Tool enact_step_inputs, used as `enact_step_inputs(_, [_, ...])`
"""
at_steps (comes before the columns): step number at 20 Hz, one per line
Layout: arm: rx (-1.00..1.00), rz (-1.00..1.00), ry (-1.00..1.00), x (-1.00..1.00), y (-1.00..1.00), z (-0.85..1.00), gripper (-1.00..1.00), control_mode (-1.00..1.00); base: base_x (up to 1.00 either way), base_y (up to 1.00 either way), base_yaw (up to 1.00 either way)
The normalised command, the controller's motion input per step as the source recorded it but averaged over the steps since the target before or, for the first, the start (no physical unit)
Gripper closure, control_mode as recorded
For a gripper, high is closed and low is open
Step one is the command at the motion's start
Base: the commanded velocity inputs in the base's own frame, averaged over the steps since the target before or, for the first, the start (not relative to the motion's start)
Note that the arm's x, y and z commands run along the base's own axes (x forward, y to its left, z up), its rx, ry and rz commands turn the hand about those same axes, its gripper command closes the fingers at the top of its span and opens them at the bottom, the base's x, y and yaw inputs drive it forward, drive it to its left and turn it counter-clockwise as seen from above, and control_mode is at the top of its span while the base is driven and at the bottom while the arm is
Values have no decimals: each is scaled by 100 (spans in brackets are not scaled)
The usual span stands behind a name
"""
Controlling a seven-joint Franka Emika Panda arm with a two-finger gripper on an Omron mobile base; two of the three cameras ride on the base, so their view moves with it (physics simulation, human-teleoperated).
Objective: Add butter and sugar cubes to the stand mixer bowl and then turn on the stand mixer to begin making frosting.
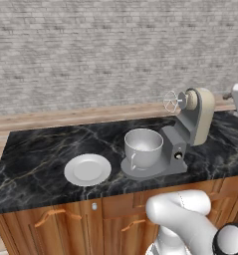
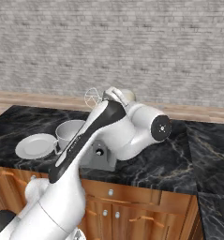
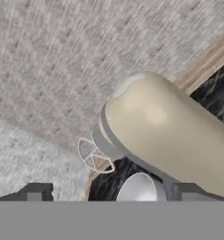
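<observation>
Risk: your wide-open, empty gripper [image 3: 108, 193] hovers close to the right of the stand mixer [image 3: 165, 131], whose raised head could be knocked if you move left.

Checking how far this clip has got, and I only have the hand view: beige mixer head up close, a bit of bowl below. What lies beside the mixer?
Observer: A white plate lies on the counter left of the stand mixer bowl, apart from it.
Operator: Is the head down?
Observer: No, the stand mixer head is tilted back, whisk raised clear of the bowl.
Operator: Bowl in place?
Observer: Yes, on the grey base, handle facing front-left.
</observation>
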Motion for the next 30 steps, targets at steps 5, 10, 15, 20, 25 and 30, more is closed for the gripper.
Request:
enact_step_inputs(5, [26,-3,-1,64,-20,-26,-100,-100,0,0,0])
enact_step_inputs(10, [24,-2,-2,42,0,-24,-100,-100,0,0,0])
enact_step_inputs(15, [20,0,-4,26,14,-15,-100,-100,0,0,0])
enact_step_inputs(20, [10,0,-9,13,65,-7,-100,-100,0,0,0])
enact_step_inputs(25, [1,-1,-9,33,90,0,-100,-100,0,0,0])
enact_step_inputs(30, [0,-11,-2,55,66,0,-100,-100,0,0,0])
